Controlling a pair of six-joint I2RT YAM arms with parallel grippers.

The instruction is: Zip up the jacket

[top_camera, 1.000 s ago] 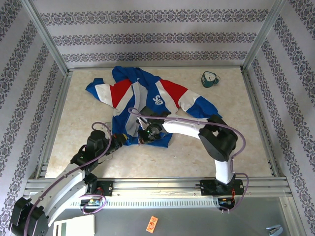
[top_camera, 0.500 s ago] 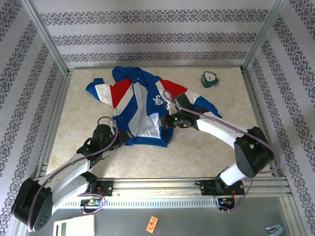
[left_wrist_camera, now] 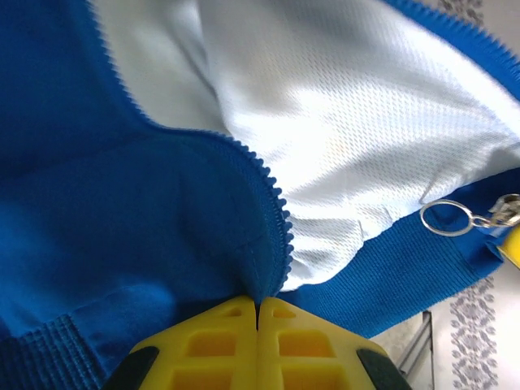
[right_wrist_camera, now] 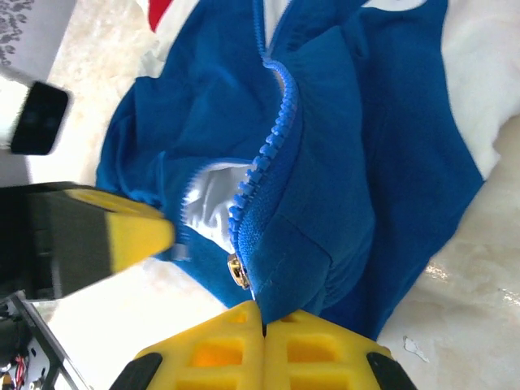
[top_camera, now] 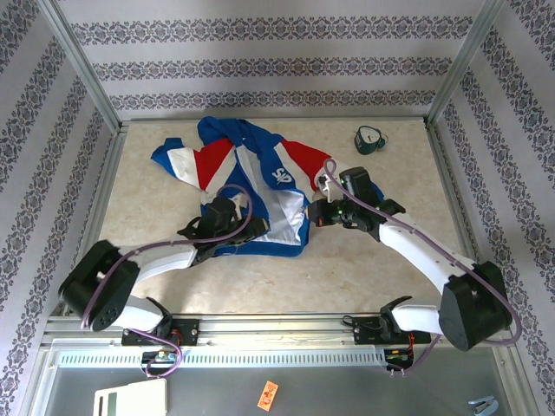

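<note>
Both arms stretch low over the table [top_camera: 390, 260]. The left gripper [left_wrist_camera: 257, 302] has its jaws pinched on the jacket [top_camera: 251, 173] at its blue hem, and the right gripper [right_wrist_camera: 262, 318] clamps the opposite zipper edge beside the slider [right_wrist_camera: 237, 272]. The royal-blue jacket lies mid-table, unzipped, with its white lining exposed.

- The jacket [left_wrist_camera: 122, 203] runs off the top and left edges of the left wrist view, so its collar and sleeves are cut away.
- The zipper slider [left_wrist_camera: 505, 210] at the jacket's hem is clipped by the right edge.
- Hem corners vanish between the pressed-together fingers of the left gripper [left_wrist_camera: 257, 305] and right gripper [right_wrist_camera: 262, 313]; how deep is unclear.
- The chest lettering [top_camera: 279, 177] is too small to read from above.
- A small teal object [top_camera: 370, 139] up and right of the jacket is too small to identify.
</note>
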